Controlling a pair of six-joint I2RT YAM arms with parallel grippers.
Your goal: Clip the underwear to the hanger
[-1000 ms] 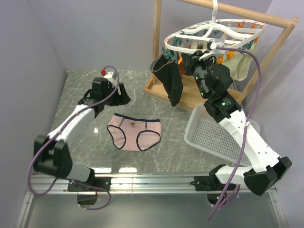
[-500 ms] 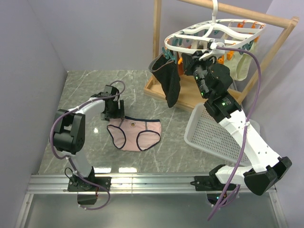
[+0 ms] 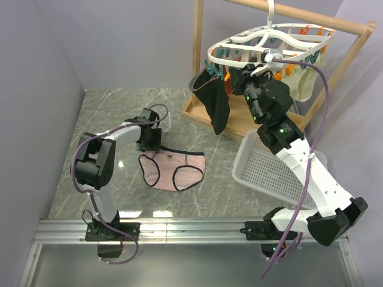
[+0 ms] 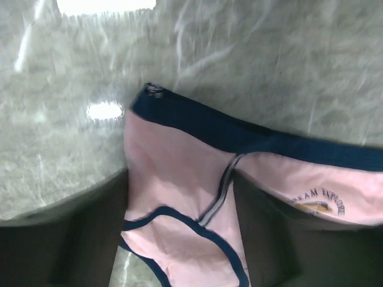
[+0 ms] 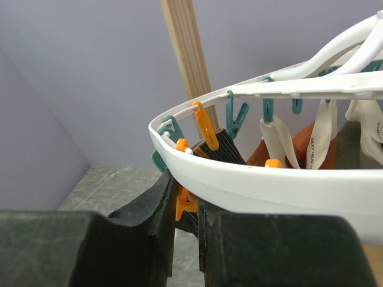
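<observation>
Pink underwear [image 3: 173, 170] edge sits inside our wide-spread left gripper [image 3: 149, 145] — right gripper [image 5: 187, 216] pinches an orange peg [image 5: 181, 208] at the hanger [image 5: 257, 188] rim.

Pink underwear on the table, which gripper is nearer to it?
Left. The left gripper is over the underwear at its waistband corner; the right gripper is up at the hanger, jaws around an orange peg.
</observation>
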